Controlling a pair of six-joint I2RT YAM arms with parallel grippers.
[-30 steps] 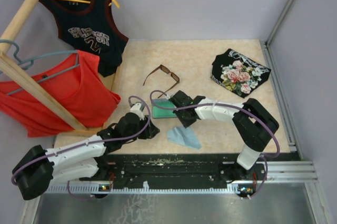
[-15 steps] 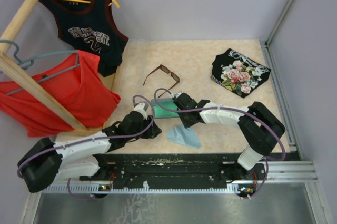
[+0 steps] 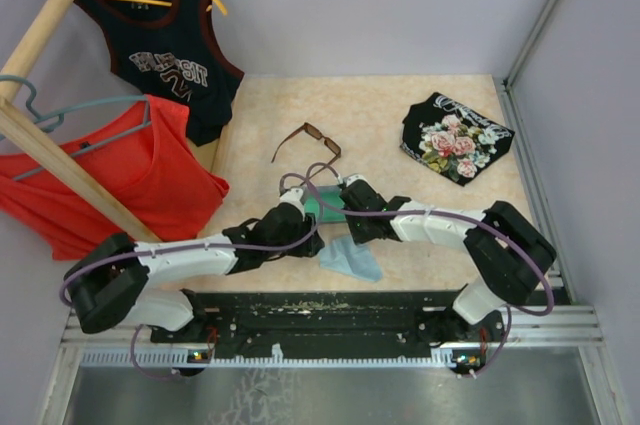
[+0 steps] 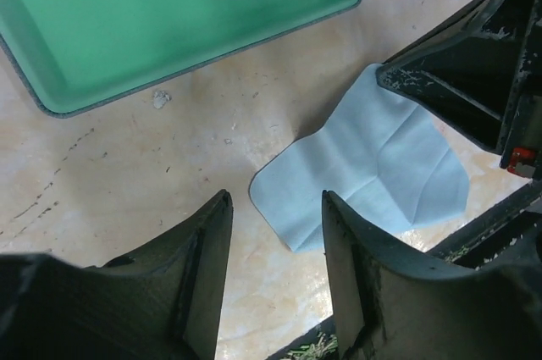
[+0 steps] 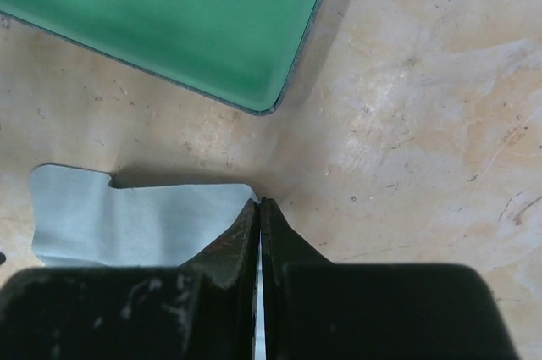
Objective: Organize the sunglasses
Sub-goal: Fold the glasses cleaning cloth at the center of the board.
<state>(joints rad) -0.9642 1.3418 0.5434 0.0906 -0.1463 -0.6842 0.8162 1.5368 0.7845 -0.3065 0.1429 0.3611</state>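
Right hand [image 5: 258,203] is down low on the desk [image 5: 423,123], clenched tight, its tips meeting right at the corner of the light blue cloth [image 4: 373,165]. From its own camera it looks like a pinch on that corner, though only a sliver of fabric would be caught. Left hand [image 4: 275,207] hovers released, fingers apart, nothing between them, and the near edge of the cloth lies just beyond its tips. The open case [image 4: 186,13], green inside, sits just ahead of both hands.

The sunglasses [image 3: 308,145] lie on the far side of the case from both hands, well apart from them, arms unfolded, untouched.

So my read is that the cloth is the business right now, and the glasses come afterwards. To do it well, the right hand wants a slow, low lift. With so shallow a bite, a quick pull could slip the corner out. Peel upward first and check that the fabric follows before going sideways. The case edge is close ahead of the tips, so swing clear of the rim and don't shove it towards the glasses. The left hand is crowding in. It should either take the free edge cleanly or hold back, since the two hands are near enough to bump.
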